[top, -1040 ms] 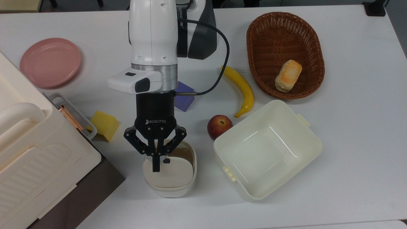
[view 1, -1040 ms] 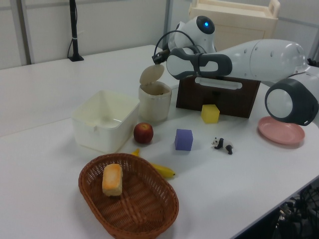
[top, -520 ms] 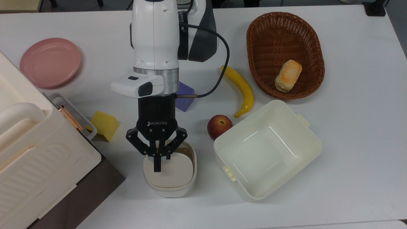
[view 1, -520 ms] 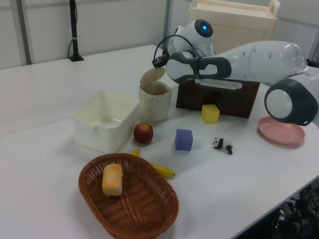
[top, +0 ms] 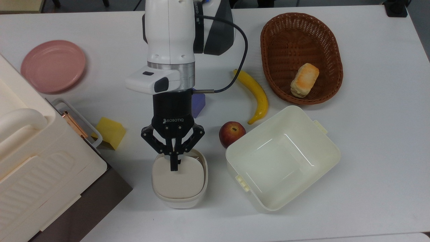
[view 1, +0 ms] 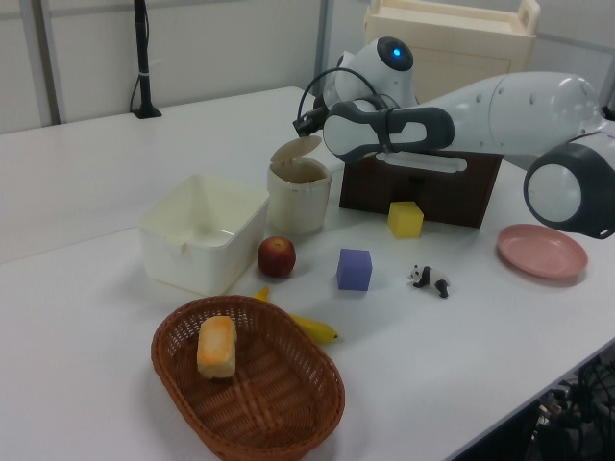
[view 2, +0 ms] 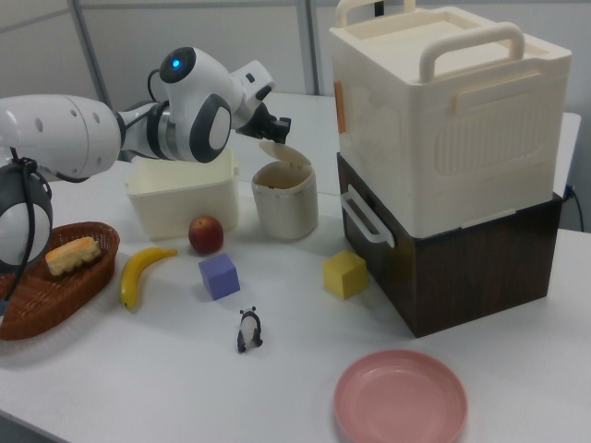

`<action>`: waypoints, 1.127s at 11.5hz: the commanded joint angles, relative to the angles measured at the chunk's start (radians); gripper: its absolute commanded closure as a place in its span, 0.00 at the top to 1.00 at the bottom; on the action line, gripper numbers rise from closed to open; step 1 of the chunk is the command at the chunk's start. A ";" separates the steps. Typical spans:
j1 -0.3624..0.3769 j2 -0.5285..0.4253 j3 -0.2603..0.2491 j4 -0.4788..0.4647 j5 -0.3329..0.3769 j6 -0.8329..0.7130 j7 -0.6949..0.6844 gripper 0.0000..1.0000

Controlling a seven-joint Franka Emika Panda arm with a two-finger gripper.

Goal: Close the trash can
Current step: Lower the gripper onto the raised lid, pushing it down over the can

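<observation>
The trash can (top: 179, 196) is a small cream bin standing near the front of the white table, between the brown cabinet and the lidless tub. Its beige hinged lid (top: 177, 178) covers most of the opening in the top view. In the left view the lid (view 1: 295, 152) still slants up above the rim of the trash can (view 1: 298, 202), and in the right view the lid (view 2: 286, 154) slants the opposite way over the trash can (view 2: 284, 205). My gripper (top: 173, 166) is shut, its fingertips resting on the lid's raised free edge.
A lidless cream tub (top: 282, 158) stands at the top view's right of the bin, an apple (top: 231, 133) between them. Further back lie a banana (top: 255, 95), a purple cube (top: 199, 103) and a basket (top: 295, 37) with bread (top: 304, 80). A yellow cube (top: 110, 132), pink plate (top: 53, 65) and large cream box (top: 33, 161) occupy the top view's left.
My gripper has shifted toward the top view's right and pushed the lid down. The lid went from a steeper slant to a lower one, and the dark opening is now almost covered.
</observation>
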 commanded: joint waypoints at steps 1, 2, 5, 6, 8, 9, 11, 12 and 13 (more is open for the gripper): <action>-0.002 -0.077 0.007 -0.110 -0.015 0.006 -0.019 0.03; -0.002 -0.078 0.007 -0.112 -0.016 0.006 -0.019 0.03; -0.002 -0.078 0.007 -0.136 -0.016 0.006 -0.019 0.03; -0.002 -0.080 0.007 -0.142 -0.016 0.006 -0.019 0.03; -0.002 -0.082 0.004 -0.154 -0.016 0.006 -0.019 0.03; -0.002 -0.082 0.004 -0.158 -0.016 0.006 -0.021 0.03; -0.001 -0.086 0.004 -0.177 -0.016 0.006 -0.021 0.03; -0.001 -0.088 0.004 -0.182 -0.016 0.006 -0.021 0.03; -0.001 -0.089 0.004 -0.190 -0.016 0.006 -0.021 0.03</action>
